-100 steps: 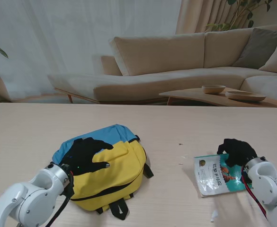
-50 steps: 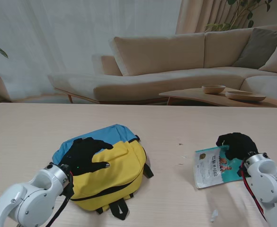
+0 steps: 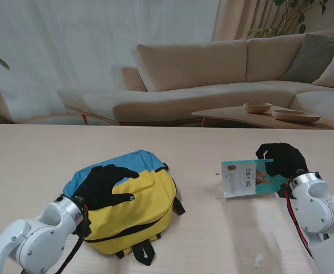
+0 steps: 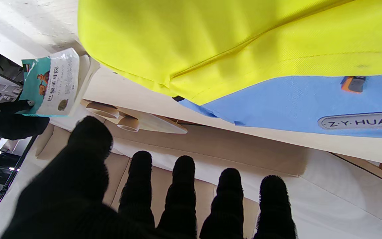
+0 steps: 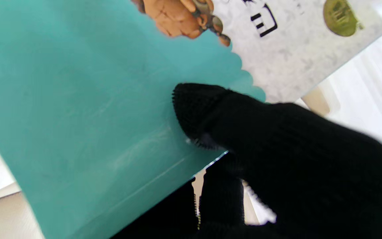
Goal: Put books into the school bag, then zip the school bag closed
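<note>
Nearest to me, on the left, the left hand lay over the yellow-and-blue school bag, fingers spread and gripping nothing. The bag rested flat on the wooden table. To the right and a little farther, the right hand pinched a teal-and-white book by its teal edge, thumb on the cover, holding it off the table top, well apart from the bag. Beyond the table stood a beige sofa.
</note>
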